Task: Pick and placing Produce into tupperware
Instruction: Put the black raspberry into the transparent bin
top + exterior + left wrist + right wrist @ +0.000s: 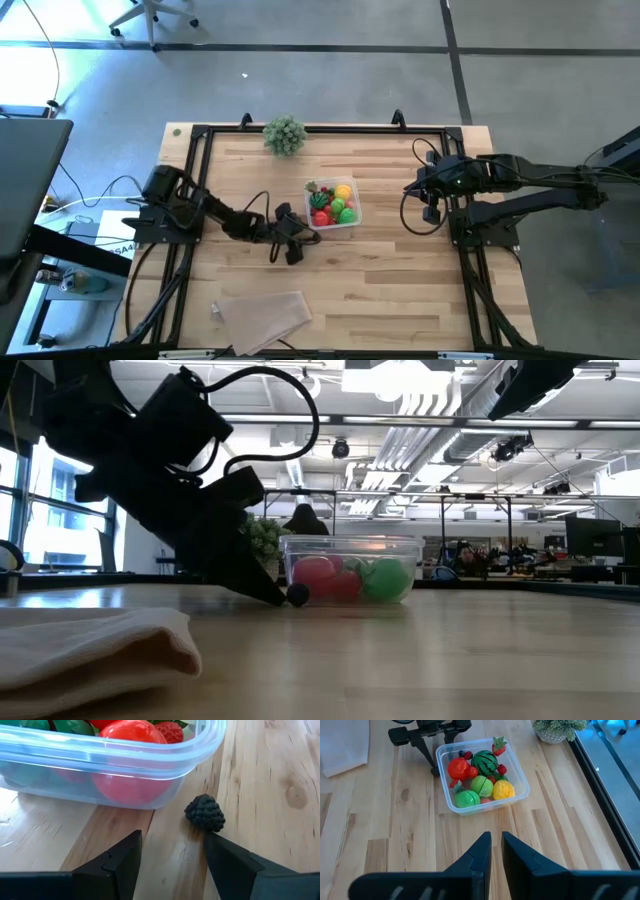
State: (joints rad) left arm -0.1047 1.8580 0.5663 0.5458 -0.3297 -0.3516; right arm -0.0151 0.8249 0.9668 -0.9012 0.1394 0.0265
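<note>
A dark blackberry (205, 813) lies on the surface (400, 270) right in front of one of the left tool's (172, 851) spread fingertips, just beside the tupperware (150, 767). The left arm reaches low to mid-surface; the right tool (493, 851), nearly pressed together, hangs near the right edge.

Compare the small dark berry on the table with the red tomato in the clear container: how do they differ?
The berry is nearly black and bumpy; the tomato is bright red and smooth. The berry is much smaller than the tomato. The berry lies on the bare wood outside the container, close to the open left gripper, while the tomato sits inside among other produce. Both are rounded toy produce.
</note>
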